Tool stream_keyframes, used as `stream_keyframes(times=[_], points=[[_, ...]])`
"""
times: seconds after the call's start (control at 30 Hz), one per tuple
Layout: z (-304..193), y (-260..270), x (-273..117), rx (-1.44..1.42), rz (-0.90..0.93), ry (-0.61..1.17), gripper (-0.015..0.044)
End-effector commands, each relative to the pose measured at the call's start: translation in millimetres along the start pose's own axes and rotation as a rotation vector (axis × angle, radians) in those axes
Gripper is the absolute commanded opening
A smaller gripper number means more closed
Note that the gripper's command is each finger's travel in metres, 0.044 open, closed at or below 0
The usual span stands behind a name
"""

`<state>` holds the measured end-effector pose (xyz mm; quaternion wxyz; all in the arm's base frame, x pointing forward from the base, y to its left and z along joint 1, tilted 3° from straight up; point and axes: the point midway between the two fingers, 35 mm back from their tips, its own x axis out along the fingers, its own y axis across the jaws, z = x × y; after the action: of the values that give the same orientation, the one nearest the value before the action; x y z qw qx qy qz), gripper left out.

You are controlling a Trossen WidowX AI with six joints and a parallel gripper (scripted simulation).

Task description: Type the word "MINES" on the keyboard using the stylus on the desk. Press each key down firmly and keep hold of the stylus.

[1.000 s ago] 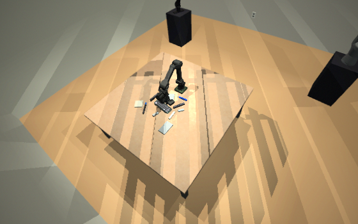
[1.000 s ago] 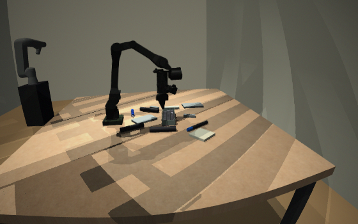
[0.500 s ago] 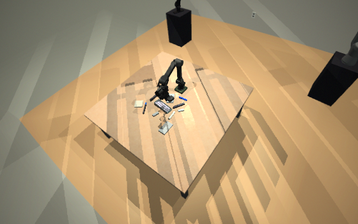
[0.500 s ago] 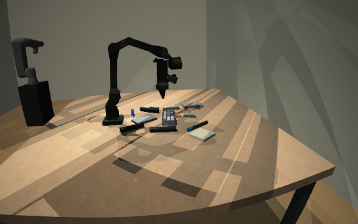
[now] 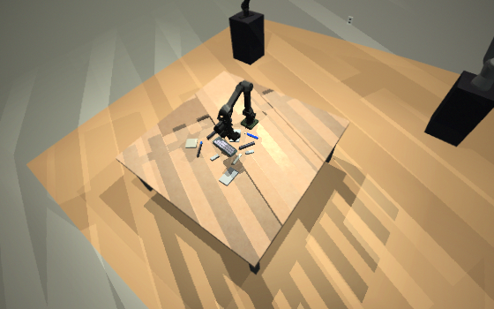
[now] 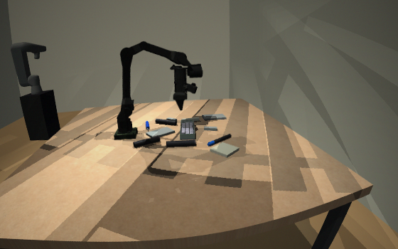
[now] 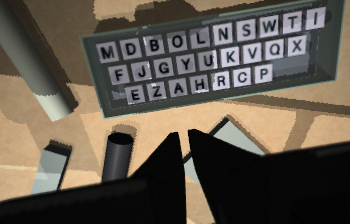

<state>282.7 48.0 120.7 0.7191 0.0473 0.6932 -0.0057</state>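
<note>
The keyboard [image 5: 225, 146] [image 6: 187, 129] [image 7: 208, 61] lies on the table. Its three rows of pale letter keys read clearly in the wrist view, with M at the left end and I at the right end of the far row. My gripper [image 6: 180, 109] [image 7: 183, 139] points down above the table beside the keyboard's near edge. Its fingers are all but shut, with a narrow gap and nothing seen between them. A pen with a blue end and dark body [image 5: 199, 149] [image 6: 219, 139] and a blue pen [image 5: 251, 136] [image 6: 147, 125] lie on the table. I cannot tell which is the stylus.
Dark cylinders [image 5: 247, 145] [image 6: 181, 144] [image 7: 118, 157] lie around the keyboard. A pale tube [image 5: 236, 159] [image 7: 31, 65] lies past its end. Small pale blocks [image 5: 214, 157] [image 6: 210, 128] [image 7: 49, 171], a square pad [image 5: 191, 143] [image 6: 224, 149] and a grey pad [image 5: 228, 177] lie nearby.
</note>
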Motion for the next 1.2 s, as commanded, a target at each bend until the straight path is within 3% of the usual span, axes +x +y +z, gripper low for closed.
stream_keyframes(times=[0.0,0.27,0.47,0.83,1.17], points=[[0,0,0,0.0,0.0,0.0,0.0],[0,0,0,0.0,0.0,0.0,0.0],[-20,16,6,0.146,-0.046,0.032,0.015],[-110,52,26,0.761,-0.296,-0.035,0.015],[-153,51,30,1.052,-0.374,-0.198,0.015]])
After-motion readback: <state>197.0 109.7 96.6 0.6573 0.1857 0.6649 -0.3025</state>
